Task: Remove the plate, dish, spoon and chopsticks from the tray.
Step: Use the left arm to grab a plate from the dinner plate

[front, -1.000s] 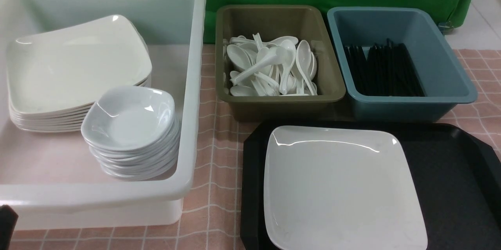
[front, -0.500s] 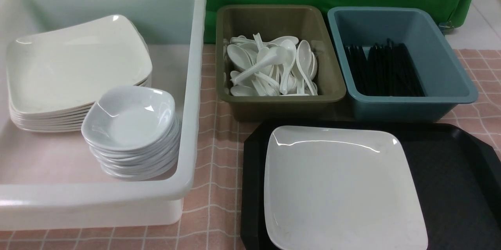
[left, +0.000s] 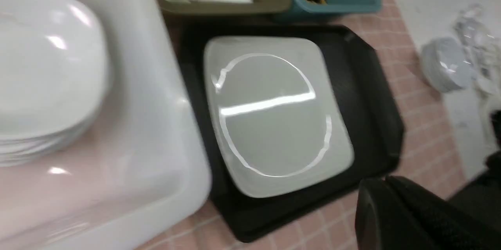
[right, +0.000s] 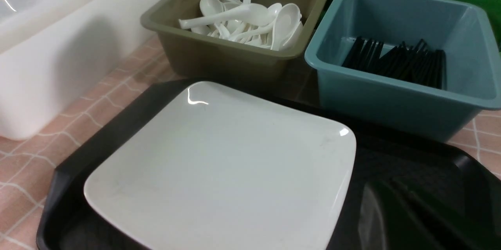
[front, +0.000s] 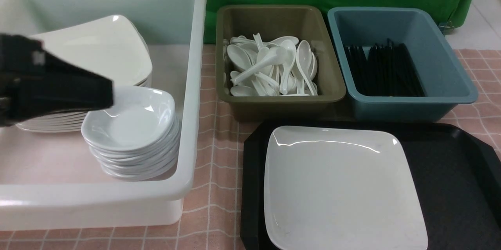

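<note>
**Left arm in over the bin; plate on the tray**

Hard to make out: my left gripper point(front: 107, 94) is a black motion-blurred wedge at the left edge of the front view. It is cut off by the frame and hides part of the stack of plates point(front: 109, 46) inside the white bin point(front: 191, 85). Its tip lies just beside the rim of the top dish in the stack of dishes point(front: 133, 125). The fingers are together. My right gripper point(right: 387, 211) shows in its own wrist view, as a dim dark shape low over the tray point(front: 450, 171). Its jaws are shut too.

The plate point(front: 344, 187) lies flat on the tray, toward the bin side. The front view cuts off the near edges of both.

Change: half a second ago the left gripper was out of the front view; now it covers the bin's left part. Plate, tray and tubs have not moved.

View differences: the left wrist view shows the plate whole, and a pale blurred heap point(left: 446, 66) off the pink checked cloth point(front: 211, 164). The front view alone shows both stacks in the bin. The spoons point(front: 270, 66) fill the olive tub point(front: 274, 19), and the chopsticks point(front: 383, 70) fill the blue tub point(front: 450, 78).
</note>
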### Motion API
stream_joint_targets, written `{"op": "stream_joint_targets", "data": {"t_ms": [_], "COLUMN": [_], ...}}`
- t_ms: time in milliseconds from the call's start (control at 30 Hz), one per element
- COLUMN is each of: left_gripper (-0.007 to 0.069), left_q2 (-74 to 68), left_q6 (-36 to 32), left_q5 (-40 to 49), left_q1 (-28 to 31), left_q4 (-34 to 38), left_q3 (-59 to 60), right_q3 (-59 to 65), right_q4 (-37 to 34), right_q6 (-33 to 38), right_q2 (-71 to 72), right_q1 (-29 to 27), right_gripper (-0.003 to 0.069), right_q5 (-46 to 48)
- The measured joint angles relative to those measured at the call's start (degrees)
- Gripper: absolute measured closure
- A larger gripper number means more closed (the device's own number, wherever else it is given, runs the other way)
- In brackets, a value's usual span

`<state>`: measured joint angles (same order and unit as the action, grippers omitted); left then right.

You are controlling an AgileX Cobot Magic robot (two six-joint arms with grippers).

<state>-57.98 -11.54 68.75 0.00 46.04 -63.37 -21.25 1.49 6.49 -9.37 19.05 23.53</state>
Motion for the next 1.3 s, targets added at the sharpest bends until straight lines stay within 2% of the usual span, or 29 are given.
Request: {"op": "stream_joint_targets", "data": {"t_ms": [33, 133, 167, 233, 333, 400, 467, 500, 533, 633, 900, 1000, 1233, 1300], "left_gripper": [0.0631, 0.0626, 0.0625, 0.0612, 0.0585, 0.0554, 0.0507, 0.0503, 0.0460, 0.0375, 0.0193, 0.0166, 0.0157, 0.0156], "left_q2": [0.0, -8.0, -8.3, -12.7, -17.2, -21.2, -25.5, -25.5, -28.5, -32.2, -39.4, -41.3, -43.8, -44.9], "left_q6": [0.0, 1.1, 1.4, 6.0, 9.3, 13.4, 19.4, 20.0, 25.9, 32.0, 37.7, 38.7, 41.7, 42.0], "left_q5": [0.0, -1.8, -2.0, -7.6, -13.7, -16.6, -17.4, -17.4, -17.5, -18.1, -26.8, -27.6, -27.3, -29.5], "left_q1": [0.0, -9.7, -11.3, -22.9, -34.1, -40.4, -44.2, -44.5, -46.2, -47.1, -47.1, -47.1, -47.1, -47.1], "left_q4": [0.0, 1.0, 0.8, -1.5, -4.5, -7.9, -13.7, -14.3, -19.4, -25.8, -28.0, -28.9, -29.6, -29.6], "left_q3": [0.0, 0.1, 0.1, 0.1, 0.1, 0.1, 0.1, 0.1, 0.1, 0.1, 0.1, 0.1, 0.1, 0.1], "right_q3": [0.0, 0.0, 0.0, 0.0, 0.0, 0.0, 0.0, 0.0, 0.0, 0.0, 0.0, 0.0, 0.0, 0.0], "right_q4": [0.0, 0.0, 0.0, 0.0, 0.0, 0.0, 0.0, 0.0, 0.0, 0.0, 0.0, 0.0, 0.0, 0.0], "right_q6": [0.0, 0.0, 0.0, 0.0, 0.0, 0.0, 0.0, 0.0, 0.0, 0.0, 0.0, 0.0, 0.0, 0.0], "right_q2": [0.0, 0.0, 0.0, 0.0, 0.0, 0.0, 0.0, 0.0, 0.0, 0.0, 0.0, 0.0, 0.0, 0.0], "right_q1": [0.0, 0.0, 0.0, 0.0, 0.0, 0.0, 0.0, 0.0, 0.0, 0.0, 0.0, 0.0, 0.0, 0.0], "right_gripper": [0.0629, 0.0627, 0.0627, 0.0627, 0.0624, 0.0622, 0.0622, 0.0621, 0.0618, 0.0617, 0.0610, 0.0608, 0.0608, 0.0606], "right_q5": [0.0, 0.0, 0.0, -0.1, -0.2, -0.2, -0.2, -0.2, -0.3, -0.4, -0.4, -0.4, -0.4, -0.4]}}
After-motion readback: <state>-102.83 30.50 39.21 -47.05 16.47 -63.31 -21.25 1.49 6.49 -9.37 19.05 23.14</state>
